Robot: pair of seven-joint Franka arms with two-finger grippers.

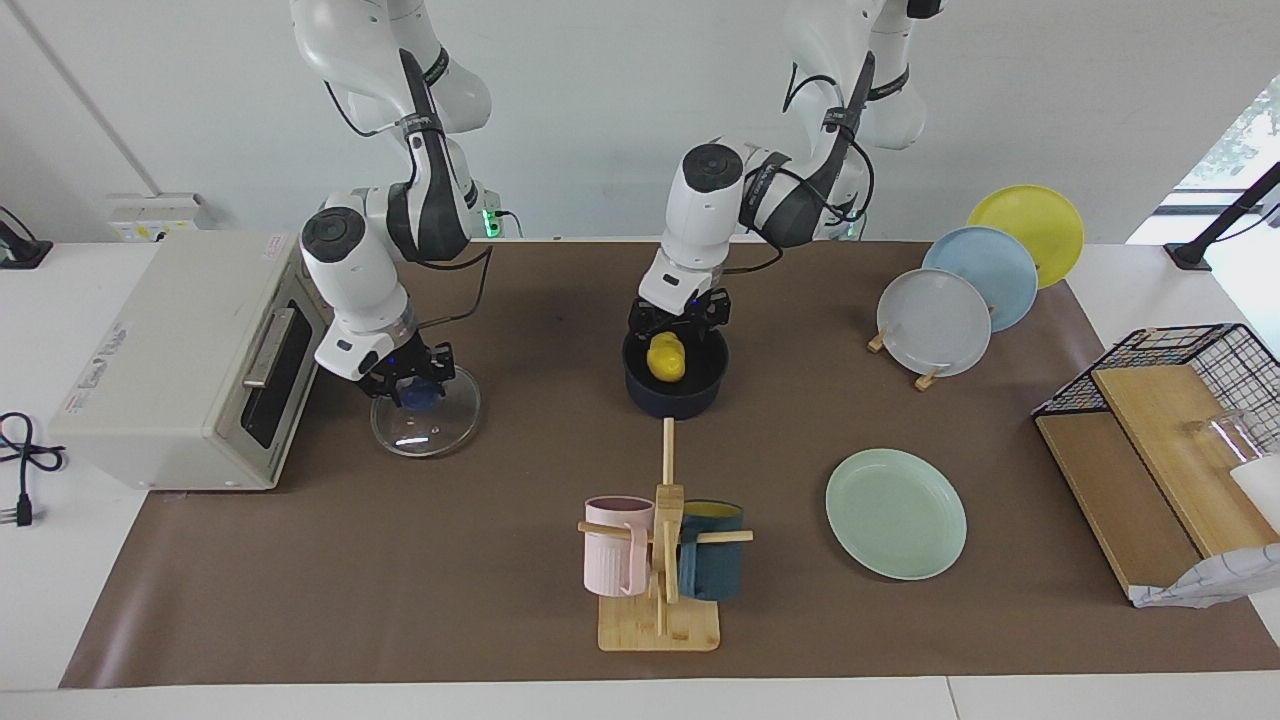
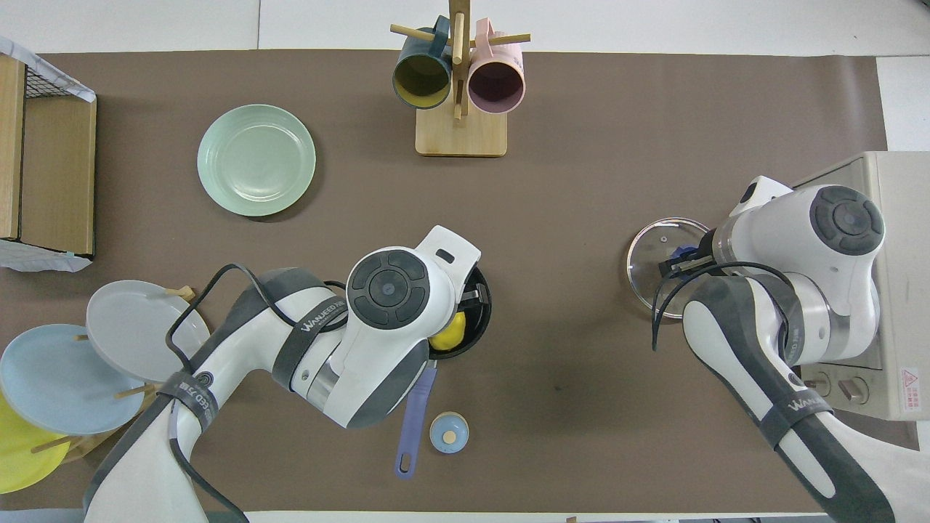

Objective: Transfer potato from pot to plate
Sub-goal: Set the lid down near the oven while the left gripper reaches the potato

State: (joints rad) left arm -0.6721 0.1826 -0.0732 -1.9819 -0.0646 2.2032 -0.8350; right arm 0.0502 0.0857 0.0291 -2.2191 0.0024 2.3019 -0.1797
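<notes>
Inside the small round dark navy saucepan (image 1: 676, 372) with its long blue straight handle (image 2: 412, 421), near the middle of the brown table mat (image 1: 400, 560), lies the small bright yellow egg-shaped potato (image 1: 665, 357), resting on the black interior and not yet lifted. Directly over it the left gripper (image 1: 679, 323) is lowered to the pot's rim, its fingers spread wide on either side of the potato's top; whether they touch it cannot be told, and nothing is gripped. In the overhead view the left arm's wrist covers most of the pot, leaving only a sliver of yellow visible. The round pale mint-green plate (image 1: 896, 513) with ridged rim lies bare, farther from the robots than the pot and toward the left arm's end of the table, well apart from the pot. Toward the right arm's end, the right gripper (image 1: 408, 381) is clenched on the blue knob of a round clear glass lid (image 1: 425, 424), which sits just in front of a cream toaster oven (image 1: 180, 360). By these views the pot stands uncovered and the approach is made; grasping, lifting, carrying and setting the potato on the plate all remain.
</notes>
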